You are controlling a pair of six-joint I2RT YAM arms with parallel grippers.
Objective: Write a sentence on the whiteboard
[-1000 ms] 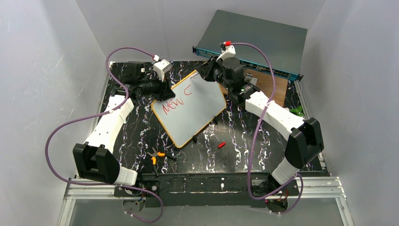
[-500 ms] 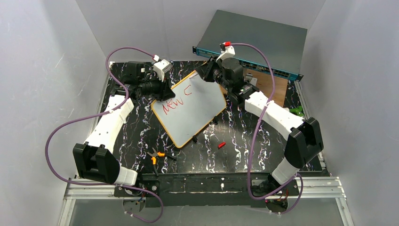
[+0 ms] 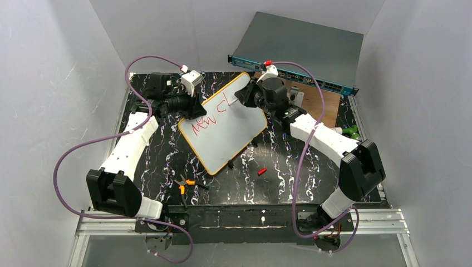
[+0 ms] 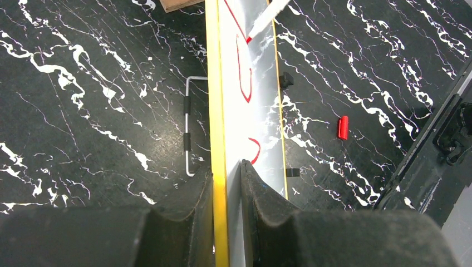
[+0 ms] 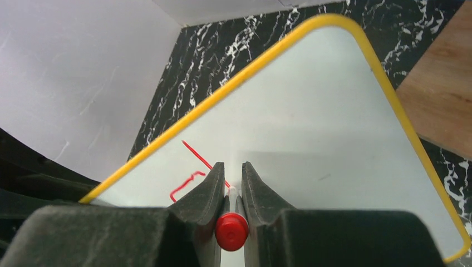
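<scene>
Nearest the arm bases, orange-handled pliers (image 3: 185,183) lie on the black marbled tabletop (image 3: 278,178), with a small red cap (image 3: 262,171) well apart to their right. Just beyond both sits the whiteboard (image 3: 225,136), turned cornerwise between the two arms. Small black clip feet show along its near right edge.

The left tool (image 4: 226,169) meets the whiteboard at its left edge. Its fingers are nearly closed, one on each side of the orange rim, pinching the board itself. From that wrist the board appears edge-on, running straight away from the fingers.

The sentence (image 3: 203,122) is red scrawl along the board's upper left part. It reads roughly "new" and then a "c" with one more stroke after it.

The right tool (image 5: 232,169) hovers over the board's far corner, pointing nearly level at the white surface. Its fingers are closed narrowly on a marker (image 5: 231,231), whose red end sits between them. The marker's tip rests on the board at the last red stroke, so the writing lies just left of and under this tool.

Farther back on the right lies a wooden board (image 3: 323,105). Behind that, a grey rack unit (image 3: 300,44) leans against the back wall.
</scene>
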